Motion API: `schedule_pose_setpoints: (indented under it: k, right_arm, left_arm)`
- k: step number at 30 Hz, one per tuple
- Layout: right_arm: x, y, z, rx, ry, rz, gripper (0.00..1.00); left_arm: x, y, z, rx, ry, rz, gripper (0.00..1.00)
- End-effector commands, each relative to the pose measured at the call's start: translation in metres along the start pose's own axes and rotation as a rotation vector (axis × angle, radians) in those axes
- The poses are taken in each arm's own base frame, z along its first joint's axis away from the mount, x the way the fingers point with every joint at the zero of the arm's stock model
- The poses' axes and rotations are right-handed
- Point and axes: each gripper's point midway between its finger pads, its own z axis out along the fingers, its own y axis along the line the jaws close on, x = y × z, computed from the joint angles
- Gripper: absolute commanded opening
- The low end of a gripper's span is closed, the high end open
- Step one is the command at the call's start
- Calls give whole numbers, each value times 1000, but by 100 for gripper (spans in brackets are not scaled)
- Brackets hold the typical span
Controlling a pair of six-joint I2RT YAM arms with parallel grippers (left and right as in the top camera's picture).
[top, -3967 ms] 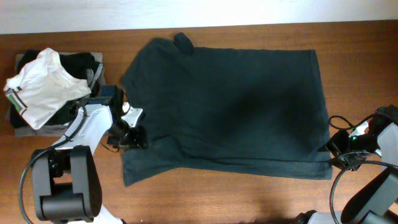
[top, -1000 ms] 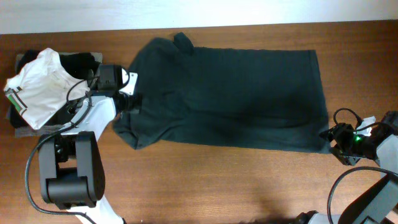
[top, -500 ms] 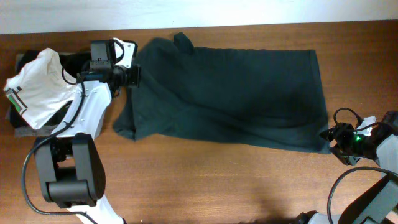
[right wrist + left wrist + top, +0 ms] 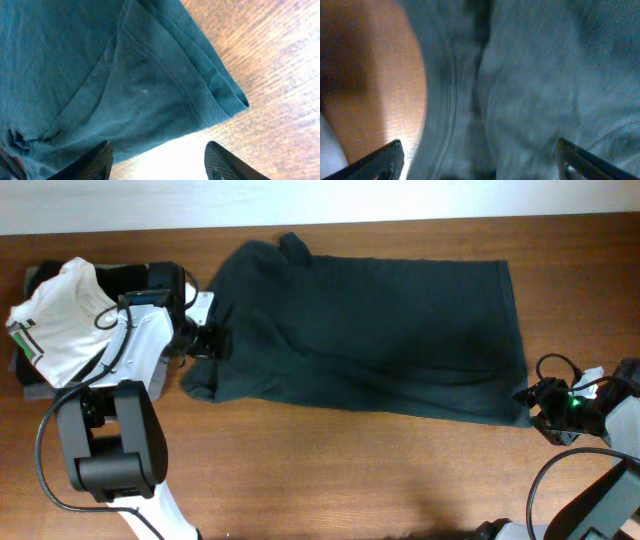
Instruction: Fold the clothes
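Left gripper (image 4: 213, 340) gapes wide right over the shirt's (image 4: 380, 330) bunched edge, right gripper (image 4: 160, 160) stands parted just short of the hem corner, holding nothing.

The left arm (image 4: 140, 365) rises from its base at the near left and bends toward the middle, its wrist turned so the left claw (image 4: 212, 340) points right, its fingers (image 4: 379, 161) spread wide with nothing pinched between them. The right arm (image 4: 612, 418) sits low at the far right. The right claw (image 4: 532, 406) points left, its fingers (image 4: 96, 162) parted and gripping nothing.
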Motion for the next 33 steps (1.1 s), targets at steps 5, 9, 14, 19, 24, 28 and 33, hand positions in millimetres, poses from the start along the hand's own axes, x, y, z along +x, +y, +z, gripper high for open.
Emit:
schedule_pose_setpoints:
  k: [5,9,14,19,24,28,33]
  right_arm:
    - [-2,-8,-1,56,-11,-11,63]
    - [16,-32,1,173,44,67,66]
    - [0,-47,40,120,-101,90,65]
    - [-4,-47,59,71,-108,78,15]
    - [2,-77,39,294,-71,204,4]
    - [-10,-78,24,353,-90,202,4]
    - [-10,-79,24,356,-91,201,5]
  left_arm:
    - [91,-19,-18,64,367,-32,33]
    - [104,-29,-8,126,388,-19,34]
    - [97,-27,-5,120,358,-14,30]
    - [95,-25,-4,105,347,-9,20]
    - [44,31,-5,-165,168,4,1]
    - [23,36,-31,-192,131,-1,34]
    - [91,-4,-26,12,378,-54,49]
